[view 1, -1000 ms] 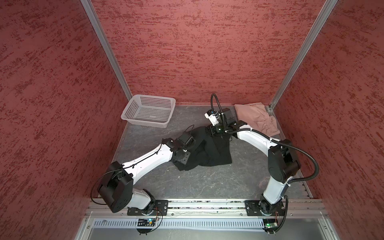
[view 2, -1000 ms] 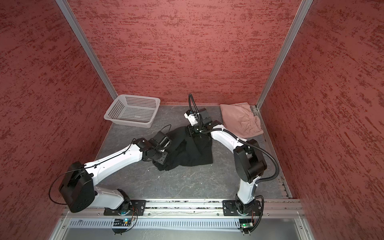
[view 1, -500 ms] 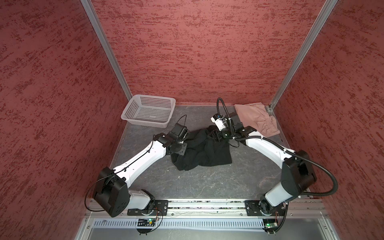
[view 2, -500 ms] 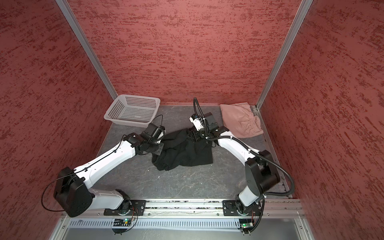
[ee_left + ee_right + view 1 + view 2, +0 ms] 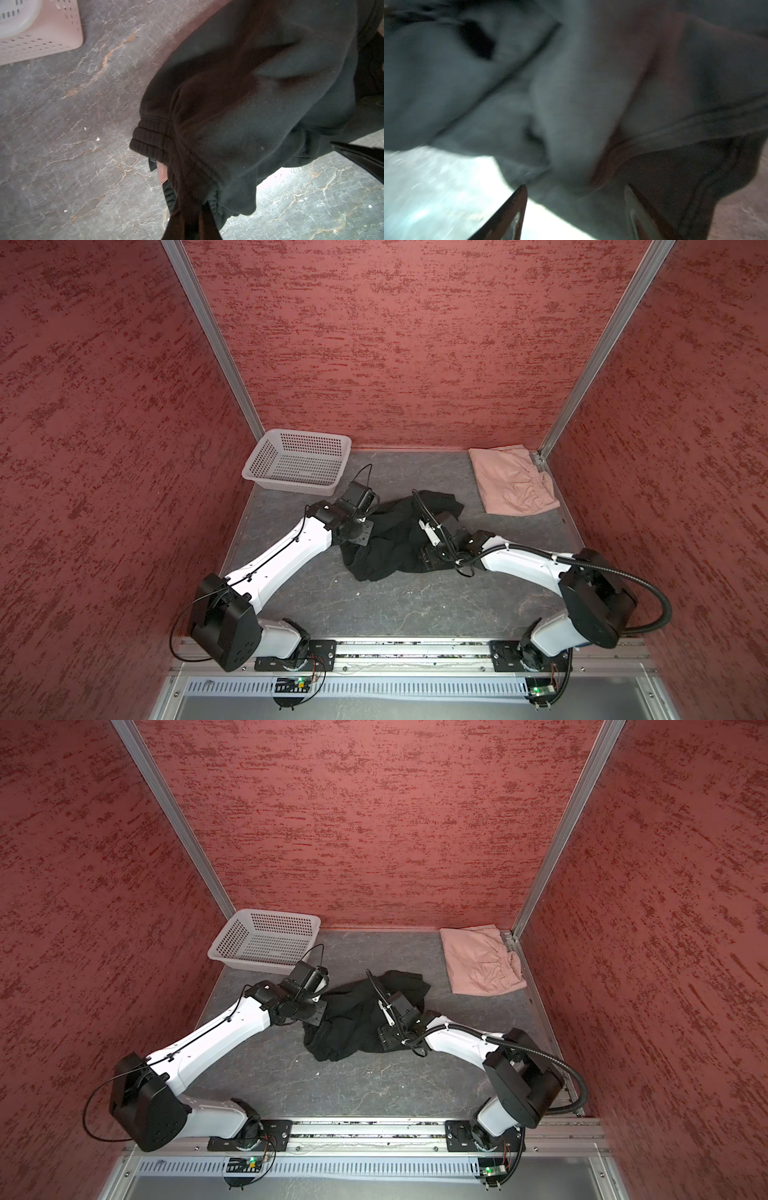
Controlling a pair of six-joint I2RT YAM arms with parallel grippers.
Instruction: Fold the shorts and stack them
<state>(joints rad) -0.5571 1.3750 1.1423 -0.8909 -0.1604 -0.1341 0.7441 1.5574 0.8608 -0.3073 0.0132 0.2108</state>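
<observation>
Right now the black shorts (image 5: 390, 545) lie in a crumpled heap in the middle of the counter (image 5: 374, 605), as both top views show. In the left wrist view their ribbed waistband (image 5: 149, 141) is bunched up close to the arm. The left pincer (image 5: 190, 216) is clamped on the black shorts just beside that waistband, its two fingers drawn together with a pinch of fabric between them. The right pincer (image 5: 575, 199) sits low at the opposite side of the heap with its jaws apart. Its wrist view is blurred, and dark cloth fills the space ahead of the tips. The pink shorts (image 5: 513, 485) lie folded flat in the far right corner, well apart from the black pair. A white basket (image 5: 286, 485) stands in the far left corner.
</observation>
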